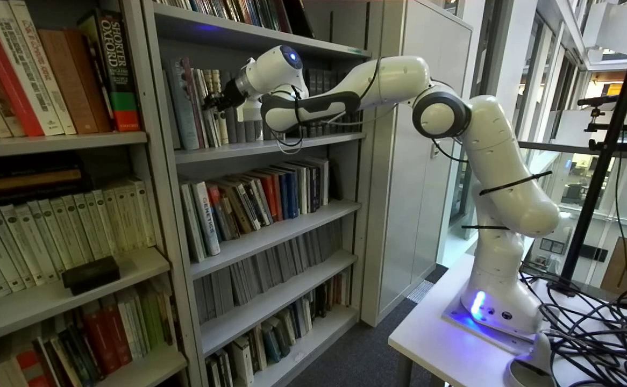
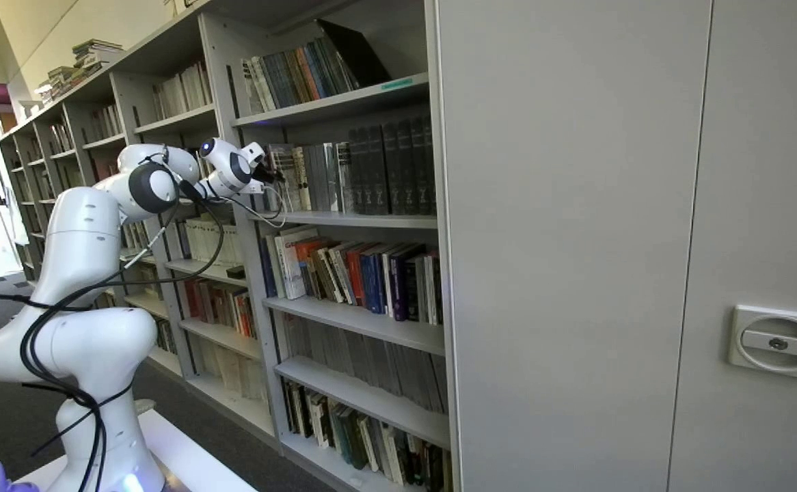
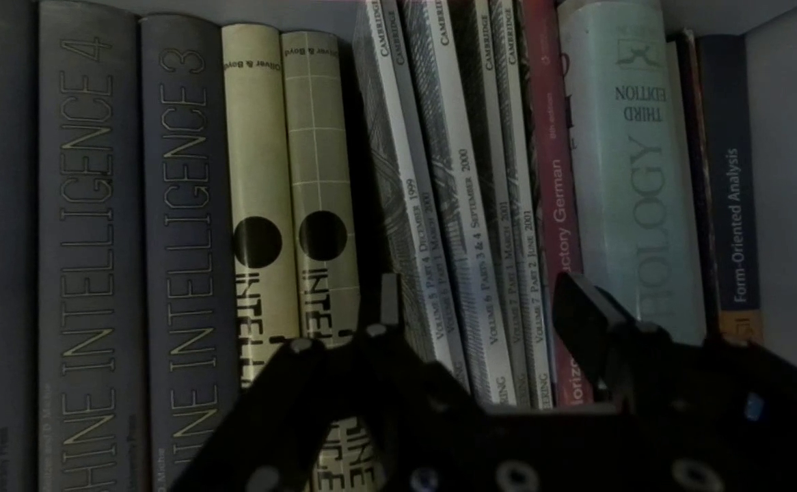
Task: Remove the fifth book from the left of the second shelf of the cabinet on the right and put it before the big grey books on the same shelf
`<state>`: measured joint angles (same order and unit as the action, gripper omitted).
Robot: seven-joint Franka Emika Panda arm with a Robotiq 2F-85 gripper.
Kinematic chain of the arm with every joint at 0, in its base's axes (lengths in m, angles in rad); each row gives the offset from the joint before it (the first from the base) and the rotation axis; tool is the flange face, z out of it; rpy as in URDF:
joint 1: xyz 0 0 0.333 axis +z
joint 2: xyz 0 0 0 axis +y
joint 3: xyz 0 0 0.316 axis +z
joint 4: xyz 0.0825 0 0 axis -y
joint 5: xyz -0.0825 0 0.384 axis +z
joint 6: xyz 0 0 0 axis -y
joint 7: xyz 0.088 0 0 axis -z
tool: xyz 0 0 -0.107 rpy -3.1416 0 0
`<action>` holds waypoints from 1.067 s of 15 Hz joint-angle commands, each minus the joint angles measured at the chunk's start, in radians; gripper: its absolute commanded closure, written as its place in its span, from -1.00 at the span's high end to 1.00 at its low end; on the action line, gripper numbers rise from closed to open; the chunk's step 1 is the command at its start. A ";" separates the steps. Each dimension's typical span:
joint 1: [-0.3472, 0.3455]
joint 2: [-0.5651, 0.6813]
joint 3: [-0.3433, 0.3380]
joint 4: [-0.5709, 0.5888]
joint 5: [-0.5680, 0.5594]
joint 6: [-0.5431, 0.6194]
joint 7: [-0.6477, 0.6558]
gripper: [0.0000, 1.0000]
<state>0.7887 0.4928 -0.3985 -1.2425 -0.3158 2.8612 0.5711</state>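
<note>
Black fingers (image 3: 579,328) stand apart, apparently empty, in front of a thin white-spined journal (image 3: 533,273), probably the fifth book, still on its grey shelf (image 1: 206,155), so pulling it out and setting it before the tall grey hardback books (image 3: 91,246) both remain.

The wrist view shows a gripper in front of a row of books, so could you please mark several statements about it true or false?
1. The gripper is open. True.
2. The grey book marked 4 stands beside the grey book marked 3. True.
3. The gripper's gap frames both grey books. False: it frames Cambridge journals.
4. The red book stands beside the pale Third Edition book. True.
5. The red book is rightmost as pictured. False: the dark blue book is rightmost.
</note>
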 commanded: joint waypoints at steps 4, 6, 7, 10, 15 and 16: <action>0.020 0.013 -0.037 0.038 -0.016 -0.032 0.036 -0.19; 0.022 0.014 -0.040 0.038 -0.015 -0.031 0.035 -0.28; 0.023 0.014 -0.041 0.038 -0.015 -0.031 0.035 -0.29; 0.025 0.015 -0.044 0.039 -0.014 -0.031 0.034 -0.59; 0.026 0.015 -0.045 0.038 -0.013 -0.031 0.035 -1.00; 0.026 0.015 -0.044 0.038 -0.012 -0.031 0.033 -0.48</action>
<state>0.7999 0.4929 -0.4158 -1.2425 -0.3157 2.8611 0.5716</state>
